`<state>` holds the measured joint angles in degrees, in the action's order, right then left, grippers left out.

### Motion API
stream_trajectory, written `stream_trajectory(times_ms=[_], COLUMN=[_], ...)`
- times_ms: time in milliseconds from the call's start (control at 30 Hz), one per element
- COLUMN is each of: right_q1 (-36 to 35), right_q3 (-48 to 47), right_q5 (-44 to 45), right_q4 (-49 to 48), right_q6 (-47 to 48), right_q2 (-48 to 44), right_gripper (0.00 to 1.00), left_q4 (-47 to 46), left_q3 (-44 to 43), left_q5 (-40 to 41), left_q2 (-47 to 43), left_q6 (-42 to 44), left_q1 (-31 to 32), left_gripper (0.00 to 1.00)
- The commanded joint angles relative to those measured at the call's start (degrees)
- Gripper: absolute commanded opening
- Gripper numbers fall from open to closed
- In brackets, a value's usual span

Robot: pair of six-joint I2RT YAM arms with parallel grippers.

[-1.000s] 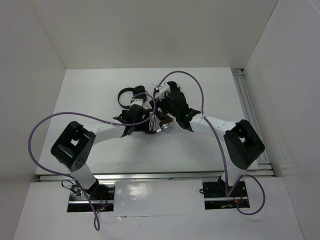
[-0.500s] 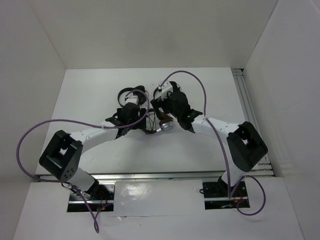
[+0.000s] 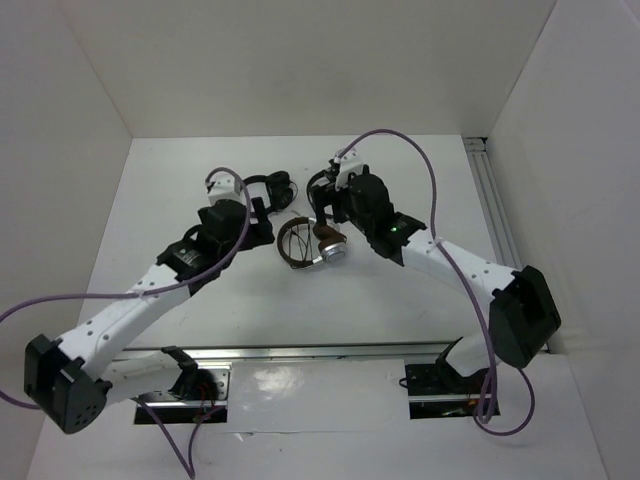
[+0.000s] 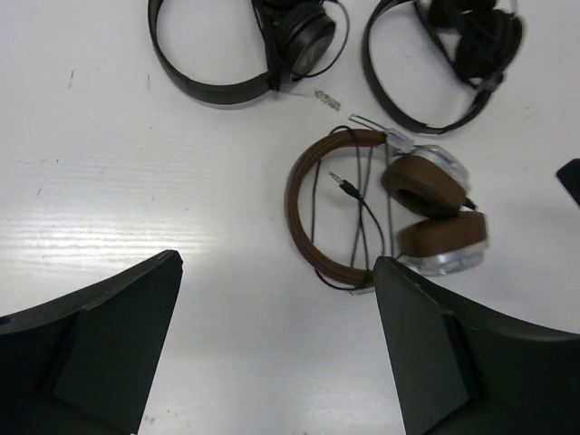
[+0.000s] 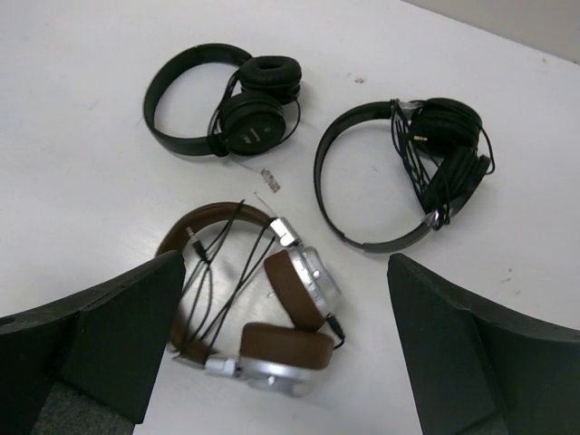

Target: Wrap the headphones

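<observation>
The headphones (image 4: pixel 424 186) lie flat on the surface (image 3: pixel 390 300), their black cable (image 4: pixel 358 204) strung loosely across the brown headband loop, near two black headsets (image 5: pixel 245 118). Your left hand (image 4: pixel 276 272) and right hand (image 5: pixel 285 263) hover above, both spread wide, holding nothing.

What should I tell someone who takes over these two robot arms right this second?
Left gripper: open, empty, above the table.
Right gripper: open, empty.
Headphones: lying flat on the table, untouched.
Done: the cable seems to be looped across the headband.
Left: the plug lies loose inside the headband; tuck it in if a tidy wrap is wanted.
</observation>
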<state>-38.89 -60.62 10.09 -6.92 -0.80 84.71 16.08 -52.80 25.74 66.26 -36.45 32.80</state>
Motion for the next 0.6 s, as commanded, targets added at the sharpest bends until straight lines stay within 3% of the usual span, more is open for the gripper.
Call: stream_trajectory(times_ms=[0,167,367,567], right_q1=[-2.0,-3.8,-6.0,-6.0], right_q3=[-4.7,-0.2,10.1,13.2], right_q5=[3.4,1.1,-3.0,-5.6], right_q4=[12.8,19.9,23.7,33.1], right_q6=[-8.7,-15.5,-21.1,-23.5], right_q2=[-6.8,-16.1,-32.1,-47.8], right_gripper=[1.00,1.00,1.00,1.00], left_q4=[8.7,15.8,27.3,30.4], left_q3=[-4.1,-2.9,-2.9,0.0], left_q5=[0.6,-4.3,-10.5,-12.5], left_q2=[-7.7,-24.5,-36.8,-52.6], left_q6=[-4.5,-5.3,-2.1,0.1], left_q1=[2.2,5.3,6.6,6.6], left_gripper=[1.00,1.00,1.00,1.00])
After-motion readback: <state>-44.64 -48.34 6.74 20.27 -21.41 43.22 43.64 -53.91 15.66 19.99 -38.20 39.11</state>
